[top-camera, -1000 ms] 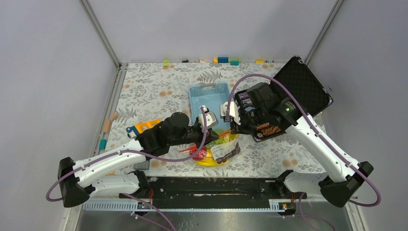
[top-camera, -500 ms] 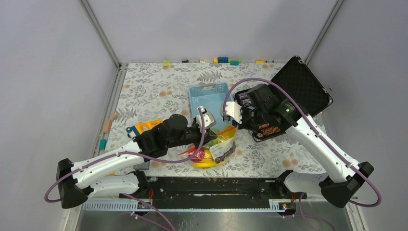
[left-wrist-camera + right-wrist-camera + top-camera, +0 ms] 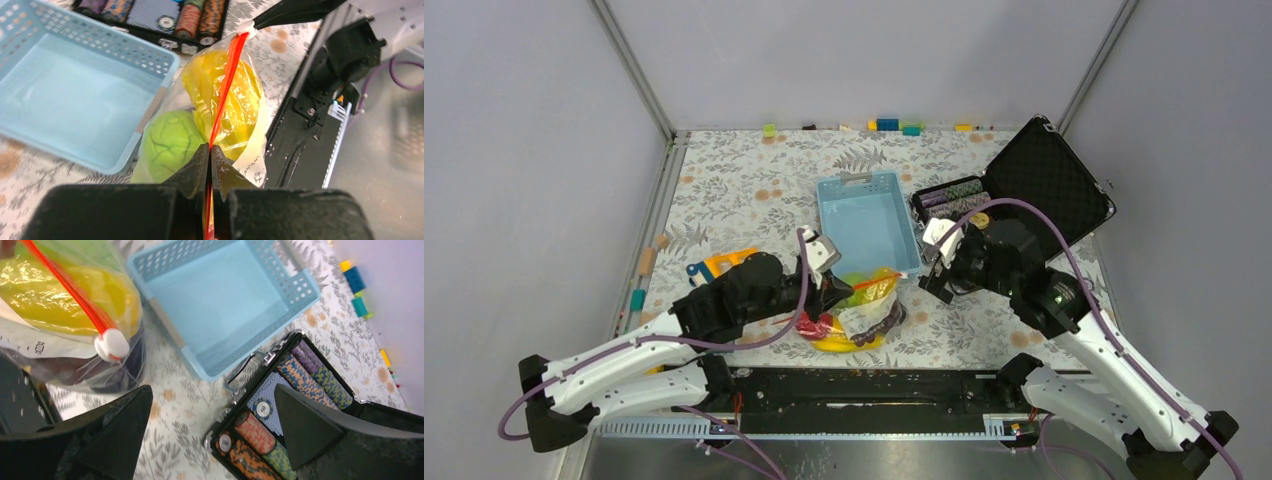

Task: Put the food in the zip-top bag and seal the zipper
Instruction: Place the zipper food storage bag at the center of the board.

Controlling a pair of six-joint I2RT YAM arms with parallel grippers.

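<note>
From above, the bag (image 3: 869,312) of toy food (image 3: 879,288) sits just on the near side of the blue basket (image 3: 859,180), between both arms. Seen from its own camera, the left gripper (image 3: 210,155) is pinched tight on the red zipper (image 3: 227,85) partway along the bag. The right gripper (image 3: 210,395) is wide open and holds nothing, close to the zipper's white slider (image 3: 114,344).

Hidden between the closed fingers of the left gripper (image 3: 210,150): a short stretch of the zipper (image 3: 227,85). Behind that gripper's dark body: the lower part of the bag (image 3: 252,145) and of the green head (image 3: 170,142). Cut off by the left wrist view's edges: basket (image 3: 150,55), chip case (image 3: 150,12). Too small to read: print on the bag. Too small to identify from above: coloured bits (image 3: 887,125) along the bench's (image 3: 744,180) far edge.
</note>
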